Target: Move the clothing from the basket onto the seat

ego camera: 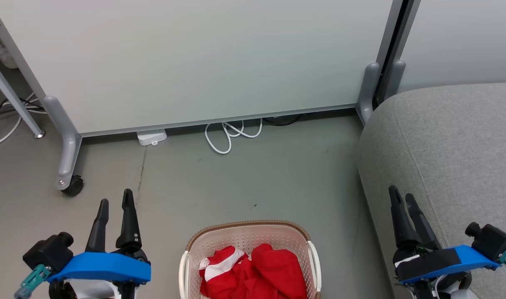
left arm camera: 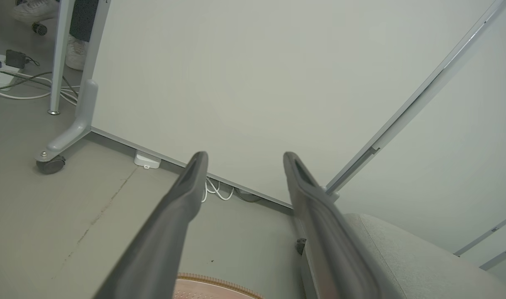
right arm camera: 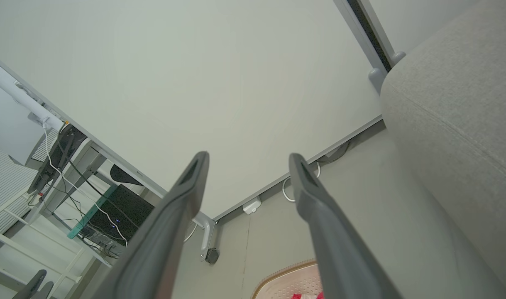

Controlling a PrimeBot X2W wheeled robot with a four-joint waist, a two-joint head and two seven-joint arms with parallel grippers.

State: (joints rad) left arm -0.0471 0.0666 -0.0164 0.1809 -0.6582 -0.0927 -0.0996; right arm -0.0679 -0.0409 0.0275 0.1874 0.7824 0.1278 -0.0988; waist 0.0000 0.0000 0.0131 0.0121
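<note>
A: Counting what's here?
B: Two soft garments: one plain red garment (ego camera: 279, 265), one white-banded red garment (ego camera: 219, 268), crumpled in one perforated cream plastic laundry basket (ego camera: 248, 224) on the floor (ego camera: 257, 178), beside one rounded grey fabric sofa (ego camera: 443, 145)
A: Hands?
B: Both spread wide and empty, left hand (ego camera: 116, 197) and right hand (ego camera: 400, 192)

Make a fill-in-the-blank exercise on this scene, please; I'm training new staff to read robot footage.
1. The two soft red fabric garments lie in the cream-white perforated plastic basket; one is plain red, the other has ____ bands.
2. The large light-grey fabric sofa stands on the robot's ____ side.
3. The left pincer and the right pincer are both ____ and hold nothing.

Missing words: white; right; open.
</note>
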